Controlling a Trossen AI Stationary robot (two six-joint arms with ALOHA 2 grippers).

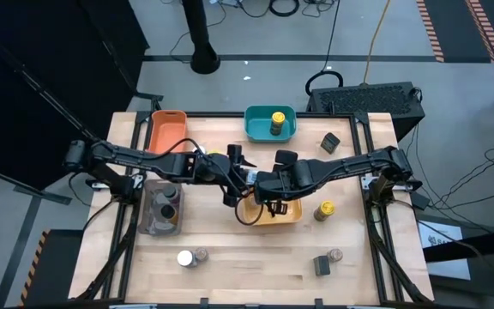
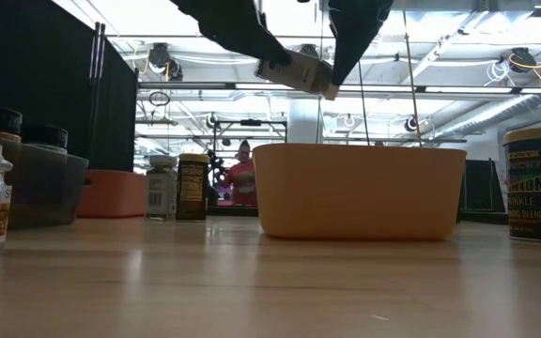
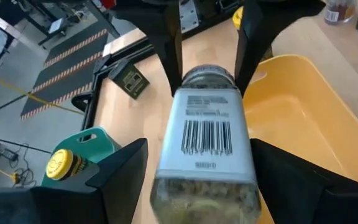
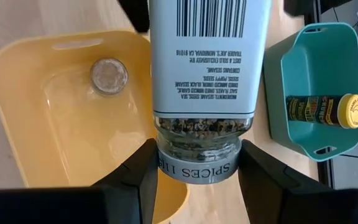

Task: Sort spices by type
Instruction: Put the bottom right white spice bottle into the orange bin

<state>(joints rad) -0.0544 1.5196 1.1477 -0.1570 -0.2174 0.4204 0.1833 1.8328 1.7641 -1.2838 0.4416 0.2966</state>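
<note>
— What's the right end effector [image 4: 197, 169] doing?

— From my seat, it's pinched on the jar [image 4: 204, 62] at the lid end, one finger on each side of the grey cap.

— And the left one?

— The left end effector [image 3: 201, 186] stands wide around the jar's base, with a gap on both sides. I don't see it touching.

— Describe the jar.

— Clear glass, a white label with a barcode and small black print, a speckled seed mix inside.

— Where is it?

— In the air, tilted, over the yellow bin [image 4: 17, 62], well off the tabletop [image 2: 252, 291]. A second jar [image 4: 109, 76] stands in that bin. Beside it, a yellow-lidded jar [image 4: 322, 109] stands in the teal bin [image 4: 303, 43].
</note>
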